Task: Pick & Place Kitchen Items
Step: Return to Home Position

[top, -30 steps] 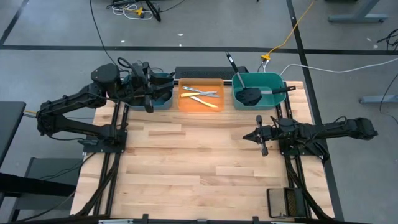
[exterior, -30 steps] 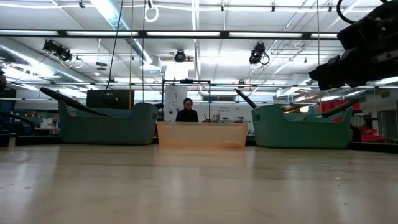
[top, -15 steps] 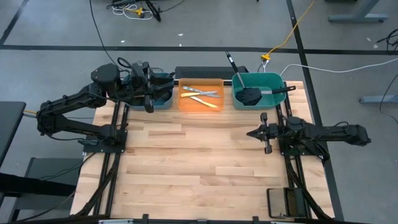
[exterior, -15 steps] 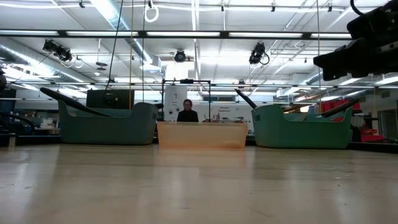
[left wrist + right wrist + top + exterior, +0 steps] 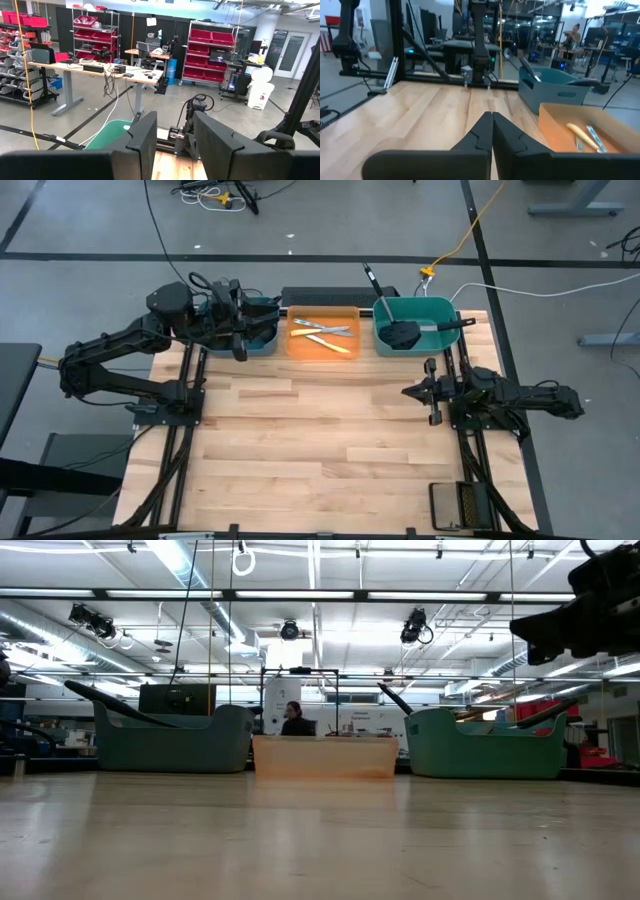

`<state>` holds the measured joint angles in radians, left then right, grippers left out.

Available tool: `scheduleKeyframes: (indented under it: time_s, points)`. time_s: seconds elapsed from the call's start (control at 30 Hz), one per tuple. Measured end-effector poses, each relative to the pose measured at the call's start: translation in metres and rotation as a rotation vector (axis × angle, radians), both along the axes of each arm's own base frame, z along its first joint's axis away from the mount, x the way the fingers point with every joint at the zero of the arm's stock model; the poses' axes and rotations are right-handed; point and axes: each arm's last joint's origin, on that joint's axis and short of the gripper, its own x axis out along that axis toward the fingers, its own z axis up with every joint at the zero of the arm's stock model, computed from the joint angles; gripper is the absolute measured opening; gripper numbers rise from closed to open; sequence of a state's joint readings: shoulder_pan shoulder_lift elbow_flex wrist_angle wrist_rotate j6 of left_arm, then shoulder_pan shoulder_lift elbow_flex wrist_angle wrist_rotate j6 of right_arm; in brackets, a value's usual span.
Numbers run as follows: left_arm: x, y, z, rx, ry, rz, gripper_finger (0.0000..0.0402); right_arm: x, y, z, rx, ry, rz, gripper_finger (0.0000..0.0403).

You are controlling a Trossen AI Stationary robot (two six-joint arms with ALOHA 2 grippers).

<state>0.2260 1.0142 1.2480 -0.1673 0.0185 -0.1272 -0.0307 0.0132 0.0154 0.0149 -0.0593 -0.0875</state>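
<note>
- The see-through orange rectangular bin [image 5: 300, 350] holds slim silver-bladed knives [image 5: 325, 330].
- Just right of it, a teal plastic bin [image 5: 442, 307] holds black long-handled utensils [image 5: 399, 335].
- Left of it hovers the left gripper [image 5: 175, 121], fingers spread, empty.
- Nearer, to its right, the right gripper [image 5: 407, 392] is pinched closed on nothing.

The left hand [image 5: 176, 122] and its arm [image 5: 110, 350] cover most of the left teal bin [image 5: 265, 345], hiding its contents.
</note>
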Motion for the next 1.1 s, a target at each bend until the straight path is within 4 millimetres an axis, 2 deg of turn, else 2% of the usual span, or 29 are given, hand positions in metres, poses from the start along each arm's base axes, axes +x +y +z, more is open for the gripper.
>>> scheduleKeyframes:
  time_s: [1.1]
  points:
    - [0.0001,0.0000,-0.0002,0.000,0.001,0.000,0.0134,-0.0005,-0.0007,0.0005,0.000,-0.005,-0.025,0.0007]
